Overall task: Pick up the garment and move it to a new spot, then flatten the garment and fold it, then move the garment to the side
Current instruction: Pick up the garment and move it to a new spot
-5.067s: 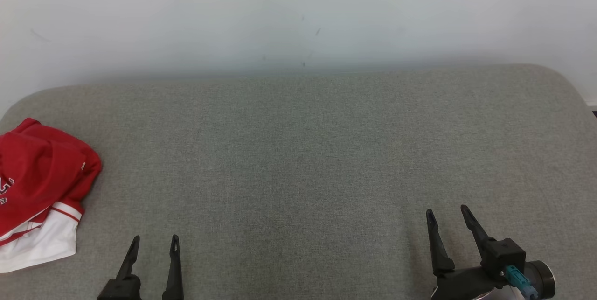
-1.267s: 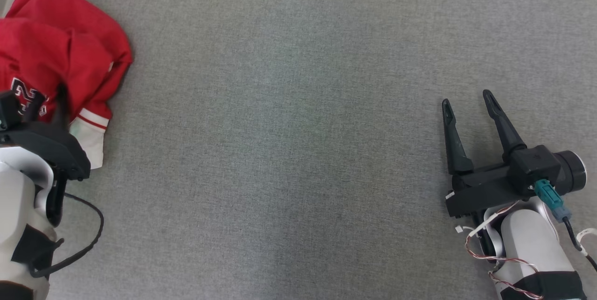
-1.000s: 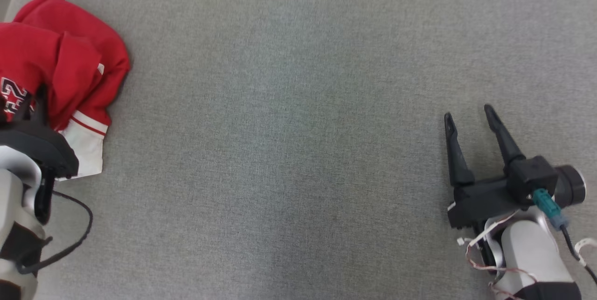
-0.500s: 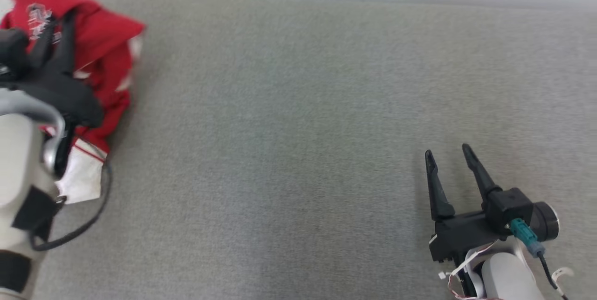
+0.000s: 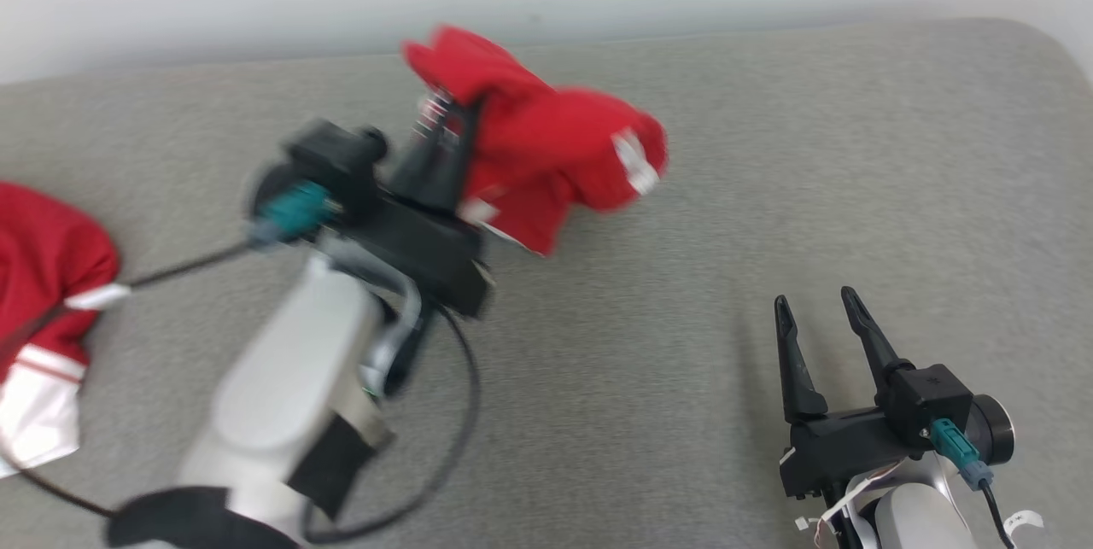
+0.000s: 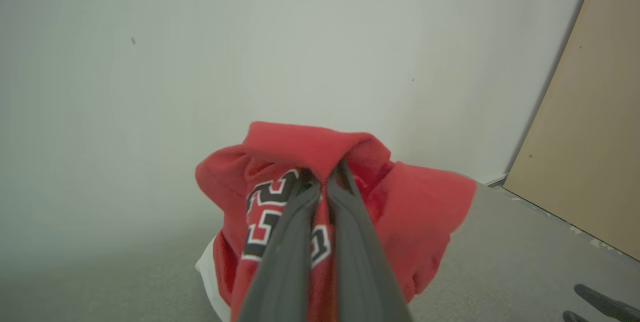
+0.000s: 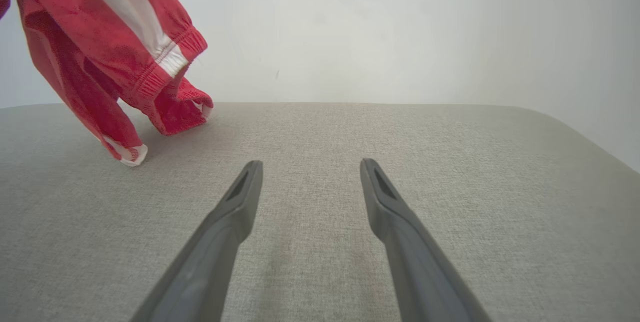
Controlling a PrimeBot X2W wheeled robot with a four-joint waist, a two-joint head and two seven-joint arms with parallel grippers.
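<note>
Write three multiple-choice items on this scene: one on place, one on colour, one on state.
1. Where does the lifted garment hang? A. from the left gripper B. from a wall hook C. from a person's hand
2. Its main colour? A. blue B. red C. green
3. The right gripper is: A. shut on cloth B. open, empty C. shut on a cable
Answers: A, its fingers close on a fold; B, the cloth is mostly red; B, its fingers stand apart over the grey cushion.
</note>
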